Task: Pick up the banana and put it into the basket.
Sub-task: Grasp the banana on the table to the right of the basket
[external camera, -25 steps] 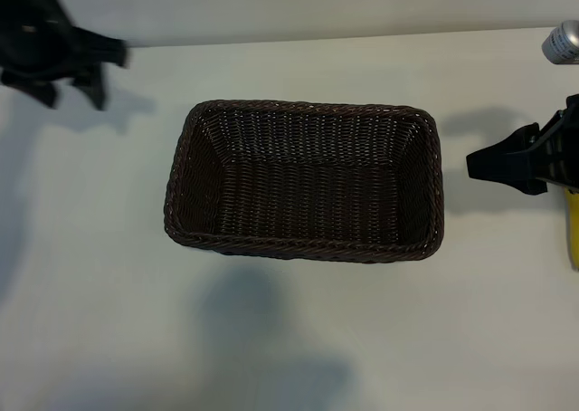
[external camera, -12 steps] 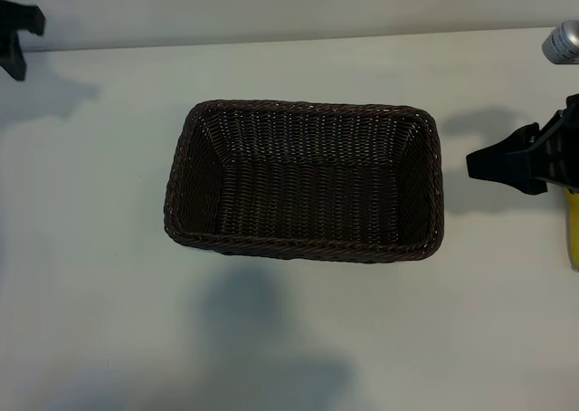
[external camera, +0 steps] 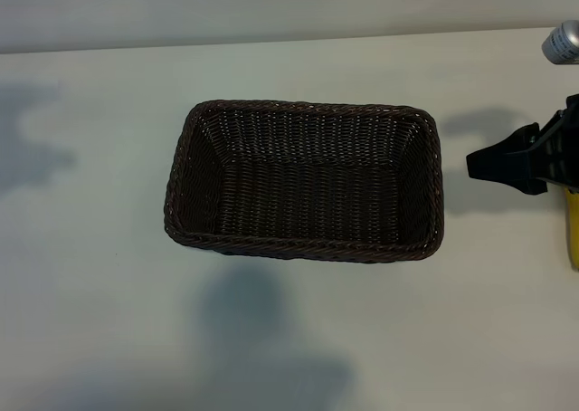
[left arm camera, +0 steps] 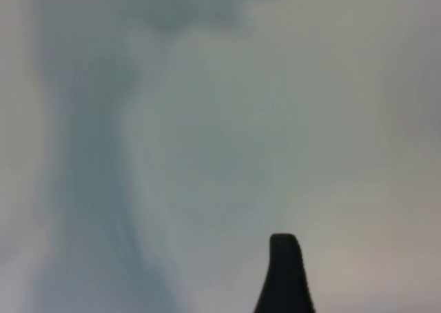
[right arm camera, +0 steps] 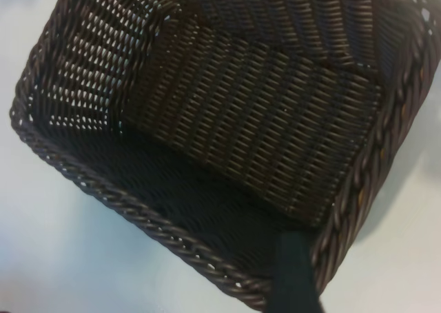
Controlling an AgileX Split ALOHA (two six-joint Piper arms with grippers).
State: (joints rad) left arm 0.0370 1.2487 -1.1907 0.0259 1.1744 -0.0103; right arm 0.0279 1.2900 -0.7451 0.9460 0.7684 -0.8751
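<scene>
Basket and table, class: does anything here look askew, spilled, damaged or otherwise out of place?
Nothing stands out. The basket sits upright, intact and empty on the table. The banana lies at the right edge, beside the right gripper.

One basket is seen on one table. Right of the basket, one banana is partly shown, one right gripper and one grey cylindrical object are counted.
</scene>
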